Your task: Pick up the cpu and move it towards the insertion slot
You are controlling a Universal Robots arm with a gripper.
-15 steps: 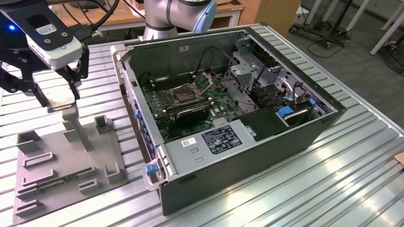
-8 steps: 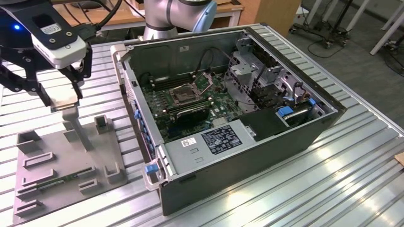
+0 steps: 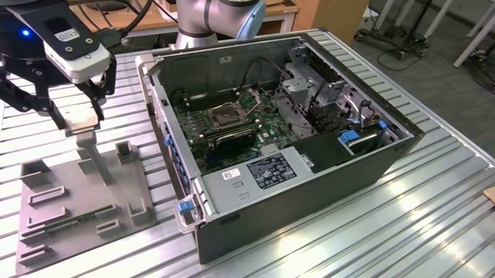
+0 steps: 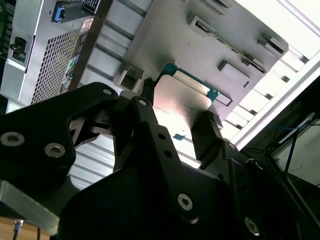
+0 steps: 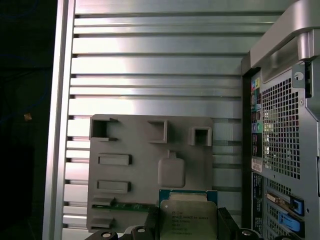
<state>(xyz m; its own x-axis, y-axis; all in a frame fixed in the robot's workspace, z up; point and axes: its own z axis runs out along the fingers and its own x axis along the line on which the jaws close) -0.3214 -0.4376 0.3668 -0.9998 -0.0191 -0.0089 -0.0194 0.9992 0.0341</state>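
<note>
Exterior view, from its left to its right: the black tool [image 3: 76,119] hangs above the flat grey plastic tray with rectangular pockets [image 3: 46,200], raised off the ribbed metal tabletop [image 3: 402,214]. Its fingers are closed on the small square cpu with silvery-grey metal top [image 3: 81,120], so the chip is lifted off the tray and held by two opposite edges, as the second wrist view [image 4: 182,105] shows.

The square insertion slot with dark centre and silver frame [image 3: 229,115] lies well apart, toward the exterior view's right, inside the open black computer case [image 3: 309,191]. The arm points down, nearly vertical.
</note>
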